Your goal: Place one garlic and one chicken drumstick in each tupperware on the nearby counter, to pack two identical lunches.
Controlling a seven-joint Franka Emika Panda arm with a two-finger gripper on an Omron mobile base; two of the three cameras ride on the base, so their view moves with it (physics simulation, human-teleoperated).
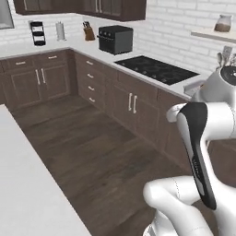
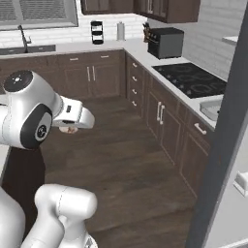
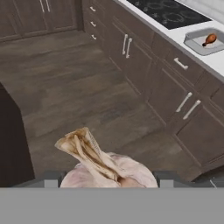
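**Garlic carried above the kitchen floor**

In the hand view a garlic (image 3: pixel 107 168) is pinched between the jaws of the gripper (image 3: pixel 107 183) at 6 o'clock, its dry stalk pointing toward 11 o'clock. Dark wood floor (image 3: pixel 78 92) is seen beneath it. At 2 o'clock, on the counter (image 3: pixel 218 65), a tupperware (image 3: pixel 192 43) is set beside the black cooktop (image 3: pixel 168 12), with one chicken drumstick (image 3: pixel 210 39) lying inside it.
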